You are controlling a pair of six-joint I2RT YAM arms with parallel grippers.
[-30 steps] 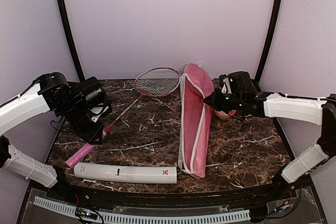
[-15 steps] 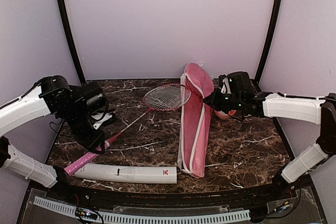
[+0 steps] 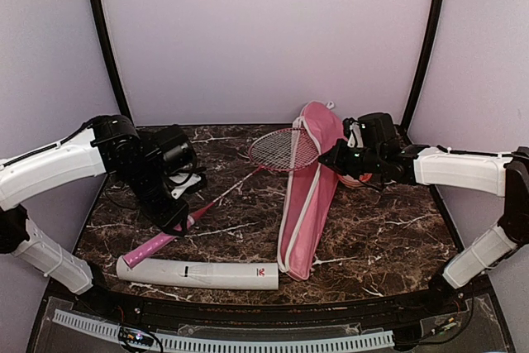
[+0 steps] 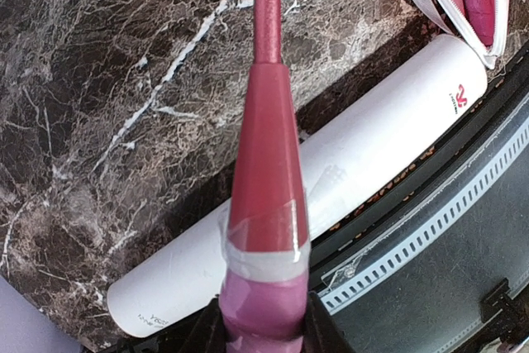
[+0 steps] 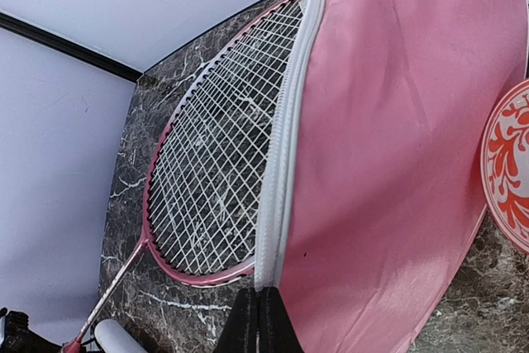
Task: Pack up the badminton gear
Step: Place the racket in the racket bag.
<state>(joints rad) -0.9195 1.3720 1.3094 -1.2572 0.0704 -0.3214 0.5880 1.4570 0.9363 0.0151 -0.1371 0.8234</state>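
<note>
Since the right gripper (image 3: 333,157) is pinched fully closed on the white zip edge of the pink bag (image 3: 307,204), the bag's wide mouth stands lifted at the back, apparently to admit a racket. The bag's long axis runs near-to-far.
Racket (image 3: 283,150): head at the mouth, pointing back-right. The handle is low-left, clamped in the part-closed left gripper (image 3: 178,223).
Tube (image 3: 198,273): lies crosswise along the near edge.
</note>
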